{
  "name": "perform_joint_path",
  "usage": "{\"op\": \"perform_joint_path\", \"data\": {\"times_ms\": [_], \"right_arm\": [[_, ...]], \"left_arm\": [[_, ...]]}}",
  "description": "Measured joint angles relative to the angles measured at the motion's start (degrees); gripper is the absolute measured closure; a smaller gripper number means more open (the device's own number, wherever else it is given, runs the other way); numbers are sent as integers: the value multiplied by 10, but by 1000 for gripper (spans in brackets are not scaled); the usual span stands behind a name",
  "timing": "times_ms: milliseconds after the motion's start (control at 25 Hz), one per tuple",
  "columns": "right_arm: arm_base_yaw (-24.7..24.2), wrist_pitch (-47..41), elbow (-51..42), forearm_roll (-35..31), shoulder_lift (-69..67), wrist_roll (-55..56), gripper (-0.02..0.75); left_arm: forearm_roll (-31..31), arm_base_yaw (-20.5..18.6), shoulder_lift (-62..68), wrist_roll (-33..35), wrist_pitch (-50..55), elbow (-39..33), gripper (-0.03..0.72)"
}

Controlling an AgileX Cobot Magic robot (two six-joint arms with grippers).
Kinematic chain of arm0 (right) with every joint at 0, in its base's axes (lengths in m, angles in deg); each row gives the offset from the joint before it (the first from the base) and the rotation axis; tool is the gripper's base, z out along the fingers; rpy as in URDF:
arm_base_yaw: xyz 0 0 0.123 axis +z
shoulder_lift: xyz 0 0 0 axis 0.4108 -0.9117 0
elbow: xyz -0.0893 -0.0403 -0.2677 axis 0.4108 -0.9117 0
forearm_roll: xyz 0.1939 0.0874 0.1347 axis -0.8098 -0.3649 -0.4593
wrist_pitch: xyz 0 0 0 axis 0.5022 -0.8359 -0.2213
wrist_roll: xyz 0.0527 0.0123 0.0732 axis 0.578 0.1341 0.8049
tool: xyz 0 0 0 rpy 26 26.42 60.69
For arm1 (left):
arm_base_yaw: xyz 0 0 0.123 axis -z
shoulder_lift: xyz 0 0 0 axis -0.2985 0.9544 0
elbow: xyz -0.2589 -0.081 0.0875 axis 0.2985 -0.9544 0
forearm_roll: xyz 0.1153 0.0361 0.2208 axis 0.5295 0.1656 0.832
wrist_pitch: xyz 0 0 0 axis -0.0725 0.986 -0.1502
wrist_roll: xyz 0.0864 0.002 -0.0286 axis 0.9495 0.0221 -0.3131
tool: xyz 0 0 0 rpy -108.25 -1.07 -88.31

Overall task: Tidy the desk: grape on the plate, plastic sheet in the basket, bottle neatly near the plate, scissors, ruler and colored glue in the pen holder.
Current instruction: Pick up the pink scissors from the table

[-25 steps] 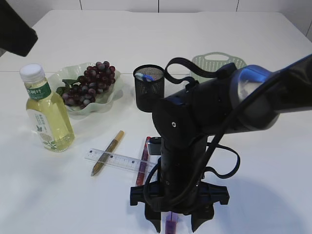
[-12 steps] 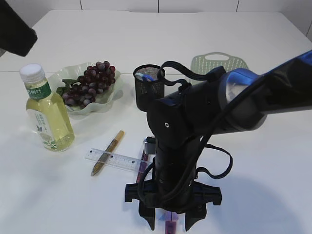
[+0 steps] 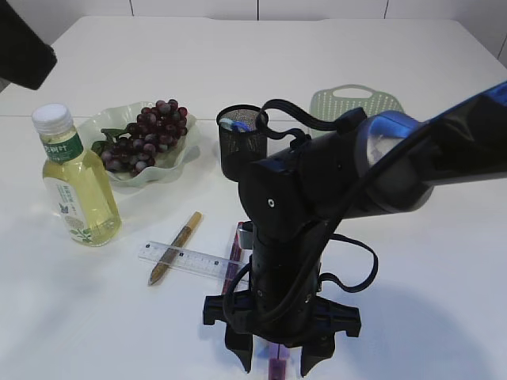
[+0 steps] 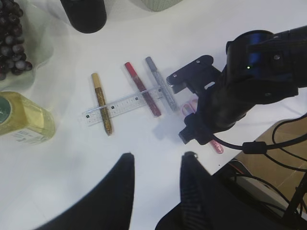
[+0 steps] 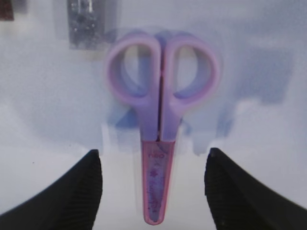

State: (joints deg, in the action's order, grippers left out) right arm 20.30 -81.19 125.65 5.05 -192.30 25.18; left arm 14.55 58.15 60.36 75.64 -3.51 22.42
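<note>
At the table's near edge the right gripper stands wide open, its fingers either side of the purple scissors lying flat, not gripping them. Just beyond lie the clear ruler across the gold, red and silver glue pens. The left gripper hovers partly open, empty. Farther back: juice bottle, grapes on the plate, mesh pen holder, green basket.

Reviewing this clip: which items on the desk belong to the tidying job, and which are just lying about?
Job items:
grapes on the plate
bottle
ruler
three glue pens
scissors, between the open right gripper fingers
pen holder
basket

Lying about:
nothing else visible; the plastic sheet cannot be made out.
</note>
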Motion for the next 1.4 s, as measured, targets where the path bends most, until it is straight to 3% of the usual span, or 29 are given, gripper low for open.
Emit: {"op": "perform_joint_path", "data": {"times_ms": [1400], "right_arm": [[0, -6, 0, 7, -8, 10, 217]], "left_arm": [[1, 0, 0, 0, 0, 0, 446]]}}
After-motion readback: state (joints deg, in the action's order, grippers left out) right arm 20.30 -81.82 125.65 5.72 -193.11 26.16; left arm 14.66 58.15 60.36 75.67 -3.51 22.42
